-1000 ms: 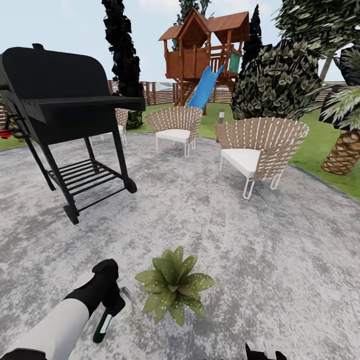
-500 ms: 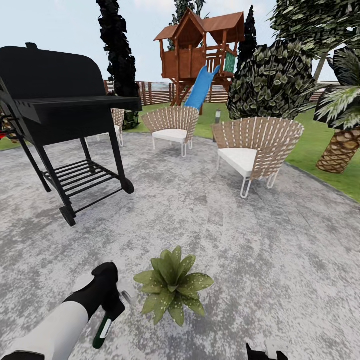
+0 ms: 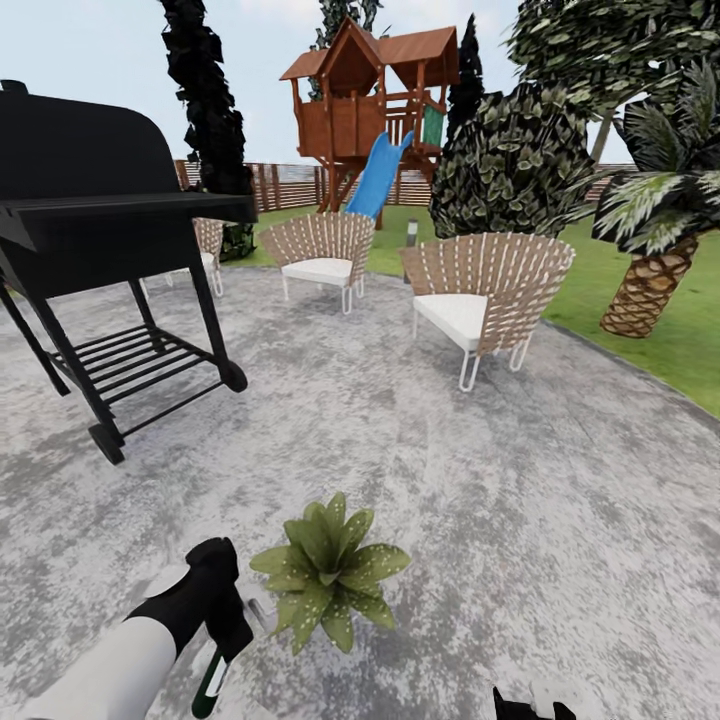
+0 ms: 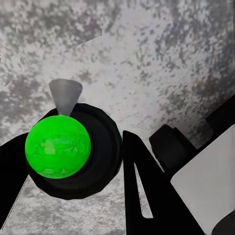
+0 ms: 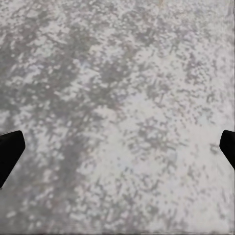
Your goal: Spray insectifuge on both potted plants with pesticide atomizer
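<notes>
Over mottled patio [image 3: 480, 500], left gripper [image 3: 228, 622] clamps atomizer [image 3: 210, 685] beside speckled plant [image 3: 325, 572]; right gripper [image 5: 117, 147] spread.

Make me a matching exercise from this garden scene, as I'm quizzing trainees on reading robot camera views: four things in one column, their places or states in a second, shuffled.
Things:
1. pesticide atomizer
2. potted plant
3. black grill
4. palm tree

Places or states:
A. on the lawn beyond the patio's right edge
B. held in the left gripper
C. on the patio, far left, on wheels
D. low on the patio, right beside the left gripper

Pairs: 1-B, 2-D, 3-C, 4-A
</notes>
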Controlling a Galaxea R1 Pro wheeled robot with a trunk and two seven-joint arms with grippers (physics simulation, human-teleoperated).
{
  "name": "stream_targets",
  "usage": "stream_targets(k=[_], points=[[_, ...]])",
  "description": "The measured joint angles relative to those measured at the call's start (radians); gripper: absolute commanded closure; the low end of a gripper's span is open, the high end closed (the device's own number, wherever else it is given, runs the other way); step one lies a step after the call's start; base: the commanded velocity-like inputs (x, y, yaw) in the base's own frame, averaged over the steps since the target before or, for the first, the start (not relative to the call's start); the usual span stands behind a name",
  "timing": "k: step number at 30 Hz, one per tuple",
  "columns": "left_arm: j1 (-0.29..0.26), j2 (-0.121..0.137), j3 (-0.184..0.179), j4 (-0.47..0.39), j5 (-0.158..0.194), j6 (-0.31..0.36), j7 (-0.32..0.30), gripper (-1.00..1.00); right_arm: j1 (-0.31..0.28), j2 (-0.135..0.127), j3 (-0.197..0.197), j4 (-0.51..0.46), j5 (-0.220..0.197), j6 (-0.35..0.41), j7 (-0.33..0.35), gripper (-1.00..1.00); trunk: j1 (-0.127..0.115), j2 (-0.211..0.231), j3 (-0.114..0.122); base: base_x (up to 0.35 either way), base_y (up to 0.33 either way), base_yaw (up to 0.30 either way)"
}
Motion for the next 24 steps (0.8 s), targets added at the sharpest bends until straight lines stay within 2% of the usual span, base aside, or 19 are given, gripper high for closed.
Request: stream_targets(k=[4,9,13,20,24], points=[[0.000,0.011,0.006,-0.007,0.002,0.003,-0.002,1.00,0.000,0.000,0.000,0.000,0.000,0.000,0.000,-1.00,0.000,0.000,0.000,0.000,0.219,-0.027],[0.000,0.010,0.007,-0.011,0.003,0.006,-0.002,1.00,0.000,0.000,0.000,0.000,0.000,0.000,0.000,-1.00,0.000,0.000,0.000,0.027,0.287,-0.001],[0.000,0.010,0.005,-0.014,0.003,0.005,0.003,1.00,0.000,0.000,0.000,0.000,0.000,0.000,0.000,-1.00,0.000,0.000,0.000,0.028,0.062,-0.023],[0.000,0.011,0.005,-0.011,0.002,0.003,0.001,1.00,0.000,0.000,0.000,0.000,0.000,0.000,0.000,-1.00,0.000,0.000,0.000,0.001,0.069,-0.239],[0.001,0.010,0.002,-0.003,-0.004,0.002,0.001,1.00,0.000,0.000,0.000,0.000,0.000,0.000,0.000,-1.00,0.000,0.000,0.000,0.000,0.267,-0.038]])
